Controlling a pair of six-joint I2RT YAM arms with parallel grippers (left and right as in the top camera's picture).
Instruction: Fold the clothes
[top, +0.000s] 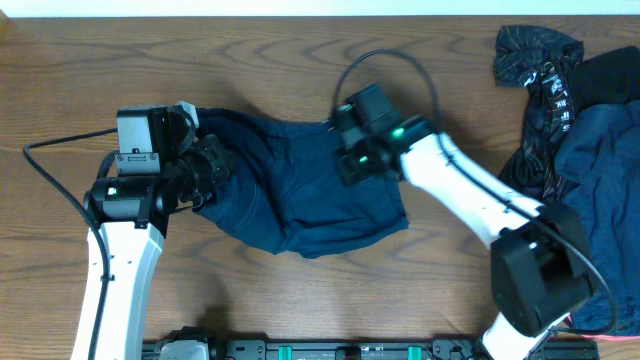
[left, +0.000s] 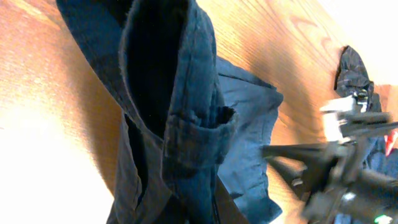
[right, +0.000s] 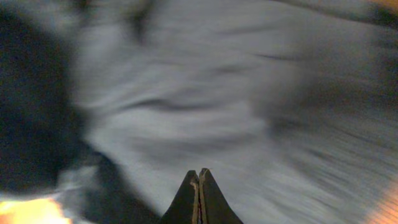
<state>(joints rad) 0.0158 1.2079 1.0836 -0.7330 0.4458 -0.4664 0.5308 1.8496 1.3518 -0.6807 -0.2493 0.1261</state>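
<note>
A plain navy, trouser-like garment (top: 300, 195) lies crumpled mid-table. My left gripper (top: 207, 170) is at its left edge and shut on it. In the left wrist view a lifted fold of the navy cloth with a pocket (left: 174, 106) runs down into the jaws and hides the fingers. My right gripper (top: 345, 152) is over the garment's upper right part. In the right wrist view its fingers (right: 199, 179) are pressed together with nothing between them, just above blurred navy cloth (right: 205, 93).
A pile of clothes sits at the right edge: a black piece with white print (top: 540, 60) and more navy cloth (top: 600, 130). The right arm (left: 339, 180) shows in the left wrist view. The table is brown wood (top: 250, 40).
</note>
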